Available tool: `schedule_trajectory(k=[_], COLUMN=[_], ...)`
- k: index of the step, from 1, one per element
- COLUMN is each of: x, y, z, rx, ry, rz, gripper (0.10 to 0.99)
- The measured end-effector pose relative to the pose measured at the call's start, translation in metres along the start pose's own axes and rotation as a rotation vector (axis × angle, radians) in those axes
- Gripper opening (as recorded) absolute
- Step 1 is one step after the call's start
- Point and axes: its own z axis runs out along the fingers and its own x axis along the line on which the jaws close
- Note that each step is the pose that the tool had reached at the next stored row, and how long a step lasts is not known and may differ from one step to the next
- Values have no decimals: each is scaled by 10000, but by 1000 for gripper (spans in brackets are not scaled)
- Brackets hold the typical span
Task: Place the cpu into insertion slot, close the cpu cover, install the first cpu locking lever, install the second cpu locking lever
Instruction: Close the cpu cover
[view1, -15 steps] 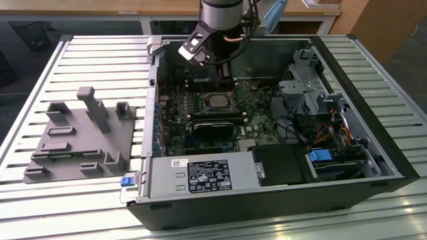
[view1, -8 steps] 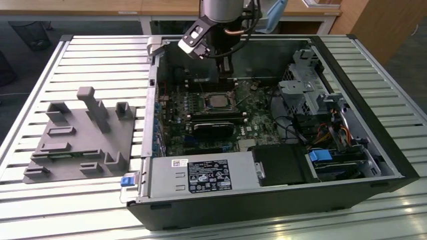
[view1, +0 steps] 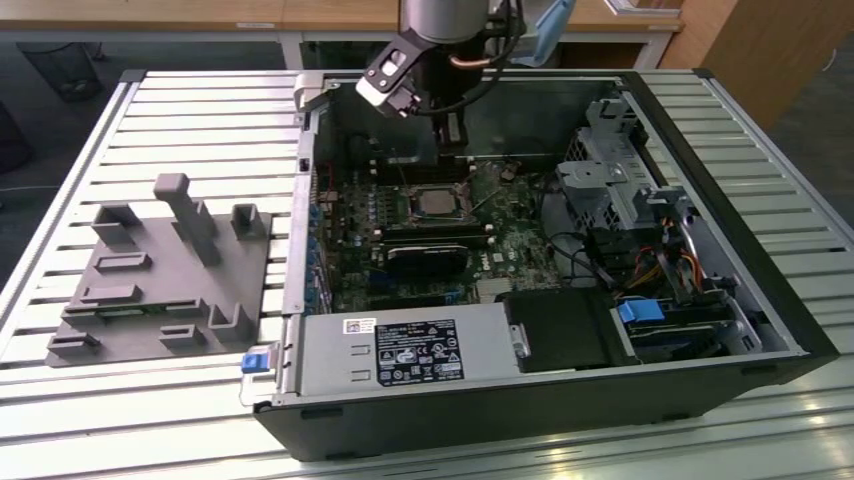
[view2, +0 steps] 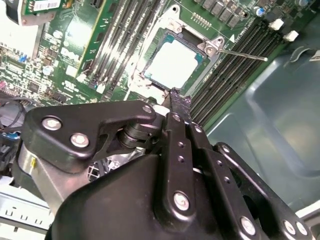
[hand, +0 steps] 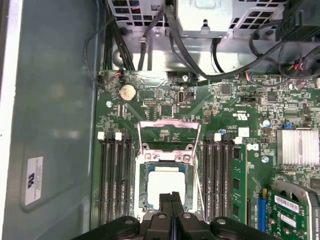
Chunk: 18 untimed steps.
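Although poised close over the cpu (hand: 162, 182), noted pincer (hand: 171, 196) fully closed, jaws pressed together, gripping nothing. Found cpu seated flat in insertion slot (hand: 141, 190) on green board (hand: 225, 107); cpu cover (hand: 169, 123) raised open just beyond slot.

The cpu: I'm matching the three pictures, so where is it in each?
Exterior view: the cpu sits mid-board inside the case.
Second wrist view: cpu just beyond the gripper.
First wrist view: cpu at the gripper.
Shared landmark: the insertion slot around it.
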Motion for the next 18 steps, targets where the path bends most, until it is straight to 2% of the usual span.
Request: schedule_trajectory(k=[7, 18], x=[-69, -72], y=[3, 232], z=[-1, 27], rx=[-1, 24], ry=[1, 18], rz=[0, 2], gripper=[106, 106])
